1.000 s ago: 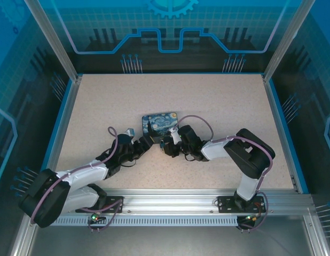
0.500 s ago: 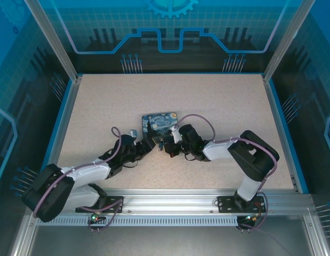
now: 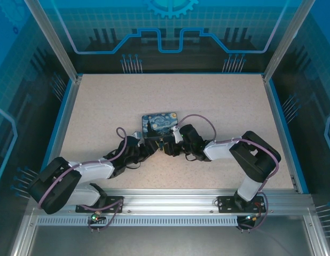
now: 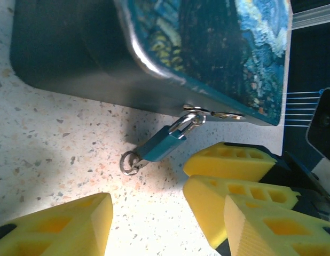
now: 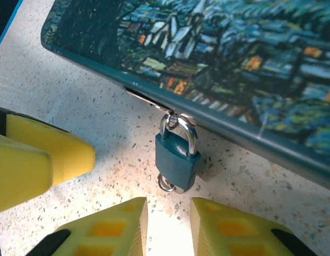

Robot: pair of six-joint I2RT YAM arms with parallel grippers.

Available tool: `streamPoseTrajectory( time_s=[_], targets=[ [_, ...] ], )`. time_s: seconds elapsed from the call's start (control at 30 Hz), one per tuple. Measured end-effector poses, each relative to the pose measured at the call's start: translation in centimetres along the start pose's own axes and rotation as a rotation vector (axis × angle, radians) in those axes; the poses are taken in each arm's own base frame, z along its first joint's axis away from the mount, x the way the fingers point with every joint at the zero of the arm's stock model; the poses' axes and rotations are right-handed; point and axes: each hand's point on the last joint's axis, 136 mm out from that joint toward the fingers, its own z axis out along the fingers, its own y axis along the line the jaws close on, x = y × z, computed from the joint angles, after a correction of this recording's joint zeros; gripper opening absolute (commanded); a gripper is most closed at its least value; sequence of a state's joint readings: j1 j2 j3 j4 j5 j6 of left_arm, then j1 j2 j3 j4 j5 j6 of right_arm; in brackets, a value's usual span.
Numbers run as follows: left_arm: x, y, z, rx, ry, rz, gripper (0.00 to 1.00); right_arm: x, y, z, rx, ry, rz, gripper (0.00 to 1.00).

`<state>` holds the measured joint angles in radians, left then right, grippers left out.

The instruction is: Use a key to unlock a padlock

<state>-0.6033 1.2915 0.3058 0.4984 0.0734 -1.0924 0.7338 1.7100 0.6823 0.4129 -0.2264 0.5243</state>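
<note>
Step in hand: the padlock [image 5: 177,157] is being closed in on from both sides. By judgement the lock is being lined up for and no turn of a key is being made yet.
Padlock: it is being held by its shackle in the hasp [image 4: 207,113] on the near side of the painted box [image 5: 234,53], with its teal body lying flat on the desk [image 3: 218,101] and pointing toward the arms.
Key: no key blade is being shown clearly. A small metal ring [image 5: 167,184] is sitting at the padlock's near end, and it cannot be told whether it belongs to a key seated in the keyhole.
Left gripper [image 4: 167,208]: it is being held wide, gripping nothing, low over the desk just left of and nearer than the padlock.
Right gripper [image 5: 169,205]: it is being held narrow, with nothing between its fingers and the gap aimed at the ring, just short of touching.
Next move, as judged: the ring end is probably to be pinched by the right gripper while the padlock body is steadied by the left. A fine, level approach is being called for, since the parts are tiny.
In the way: the box wall is standing close behind the padlock, and the two grippers are crowding each other beside it.
</note>
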Motion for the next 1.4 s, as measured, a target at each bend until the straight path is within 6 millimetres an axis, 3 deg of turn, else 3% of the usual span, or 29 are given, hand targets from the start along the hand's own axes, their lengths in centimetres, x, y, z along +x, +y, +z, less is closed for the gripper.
streamPoseTrajectory(
  time_s=[0.2, 0.53, 0.77, 1.07, 1.4],
  targets=[
    [-0.4, -0.8, -0.5, 0.021, -0.018, 0.004, 0.58, 0.4, -0.6, 0.6, 0.015, 0.01, 0.008, 0.36],
    [-0.9, -1.6, -1.4, 0.042, -0.044, 0.008, 0.58, 0.0, -0.9, 1.9, 0.009, -0.001, 0.02, 0.39],
    [-1.1, -1.6, -2.3, 0.044, -0.067, 0.009, 0.59, -0.7, -0.8, 2.6, -0.007, -0.025, 0.034, 0.33],
    [-0.9, -0.8, -2.7, 0.017, -0.066, 0.005, 0.6, -1.1, -0.2, 2.8, -0.046, -0.04, 0.056, 0.16],
    [-0.6, -0.1, -2.3, -0.005, -0.051, 0.002, 0.59, -0.7, -0.3, 2.1, -0.082, -0.046, 0.086, 0.22]
  ],
)
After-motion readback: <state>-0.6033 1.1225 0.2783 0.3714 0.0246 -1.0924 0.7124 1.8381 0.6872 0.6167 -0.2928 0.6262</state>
